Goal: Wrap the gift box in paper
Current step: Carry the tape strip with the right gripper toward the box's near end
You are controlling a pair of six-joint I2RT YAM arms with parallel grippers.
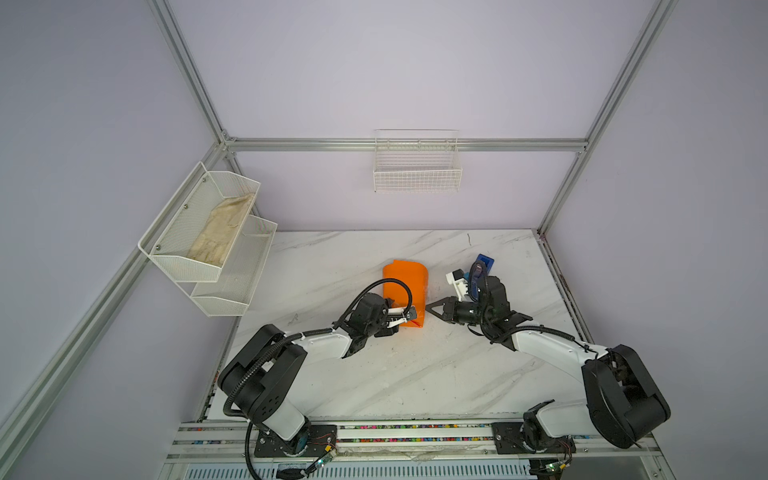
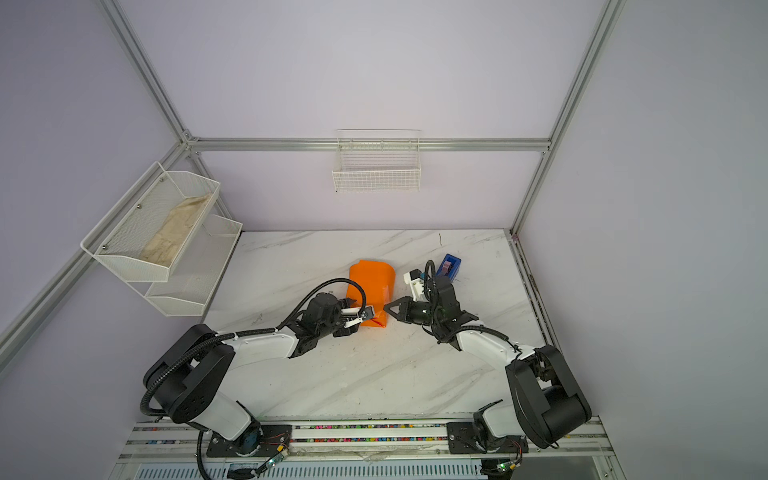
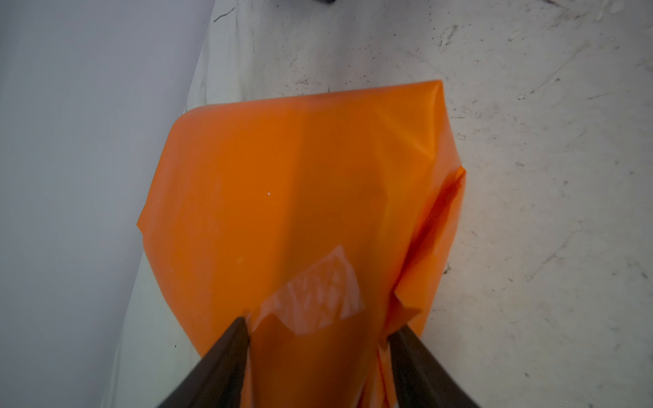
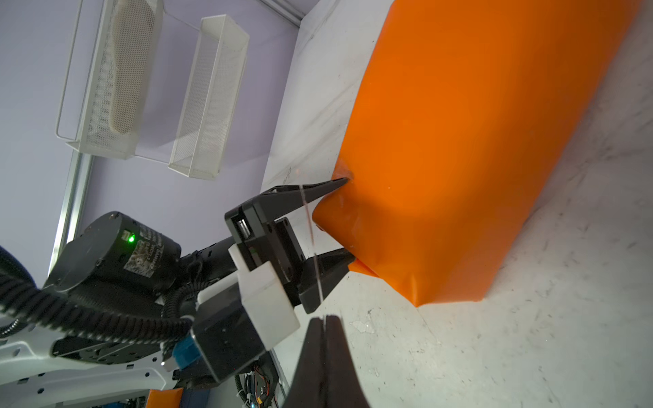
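So the marble surface (image 1: 374,374) has the paper (image 1: 405,286) lying around the middle. It's folded into a long orange box-shaped bundle, smooth on top, with creased flaps at the near end. The left gripper (image 3: 318,325) has its jaws roughly half open and clamped on either side of that near end, with paper bunched between them. The right gripper (image 1: 428,309) is just beside the bundle's near right corner, jaws fully closed on a thin strip of clear tape. There's a small patch of clear tape (image 3: 318,296) on the paper right by the left jaws.
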